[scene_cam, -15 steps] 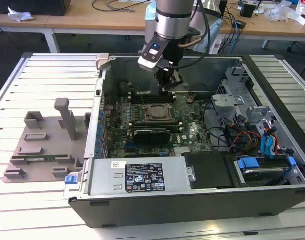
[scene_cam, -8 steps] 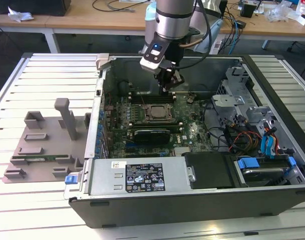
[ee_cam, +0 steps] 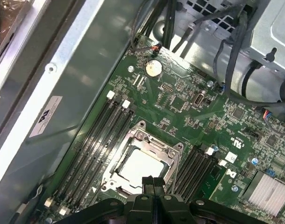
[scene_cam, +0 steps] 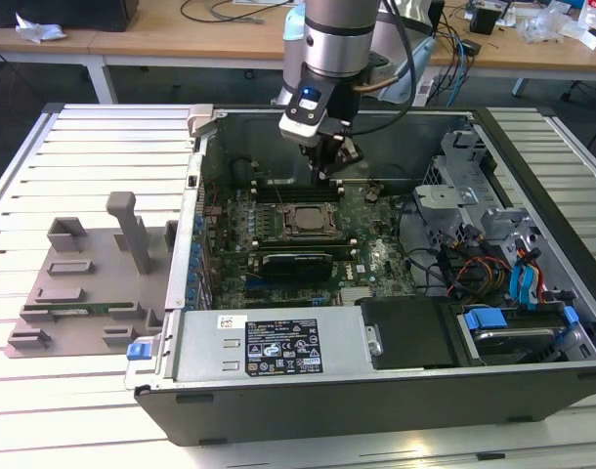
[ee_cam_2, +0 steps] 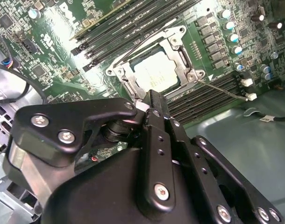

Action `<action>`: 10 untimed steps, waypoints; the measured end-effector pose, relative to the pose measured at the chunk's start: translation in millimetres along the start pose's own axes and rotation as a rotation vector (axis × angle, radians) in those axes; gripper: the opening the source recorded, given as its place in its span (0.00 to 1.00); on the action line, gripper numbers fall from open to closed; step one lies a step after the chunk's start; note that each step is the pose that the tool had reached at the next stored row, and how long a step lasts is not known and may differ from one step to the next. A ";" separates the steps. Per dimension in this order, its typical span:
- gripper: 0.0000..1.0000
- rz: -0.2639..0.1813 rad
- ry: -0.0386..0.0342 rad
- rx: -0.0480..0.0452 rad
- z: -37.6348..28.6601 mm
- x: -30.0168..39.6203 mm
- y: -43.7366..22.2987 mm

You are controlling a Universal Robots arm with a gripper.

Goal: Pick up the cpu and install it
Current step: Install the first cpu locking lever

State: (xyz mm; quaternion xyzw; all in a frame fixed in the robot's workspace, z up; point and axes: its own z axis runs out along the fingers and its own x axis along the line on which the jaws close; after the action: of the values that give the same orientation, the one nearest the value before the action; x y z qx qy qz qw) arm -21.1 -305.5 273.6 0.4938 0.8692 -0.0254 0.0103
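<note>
Wooden desks (scene_cam: 230,39) behind slatted table (scene_cam: 73,137)

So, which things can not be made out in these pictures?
- Near edge of the cpu: in both wrist views the claw covers it.
- Whether the cpu is fully seated in the socket: cannot tell, same cover.
- Cpu in the exterior view: too small inside the case.
- Claw's upper part: cut off by the picture edge in both wrist views.

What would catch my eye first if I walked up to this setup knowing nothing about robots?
Probably the open computer case lying on the slatted table, its green motherboard exposed. The arm's end effector reaches down into it, just above the metal-framed socket. In both wrist views a pale square cpu sits inside that frame.
</note>
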 end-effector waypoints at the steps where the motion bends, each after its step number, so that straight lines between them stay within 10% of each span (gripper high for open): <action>1: 0.11 -0.012 -0.0004 -0.0005 0.0 0.0 0.0; 10: 0.11 -0.106 -0.0036 -0.0046 0.0 0.0 0.0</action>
State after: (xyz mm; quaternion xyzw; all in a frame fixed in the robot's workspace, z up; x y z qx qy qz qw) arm -21.1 -305.5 273.6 0.4468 0.8942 -0.0248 0.0116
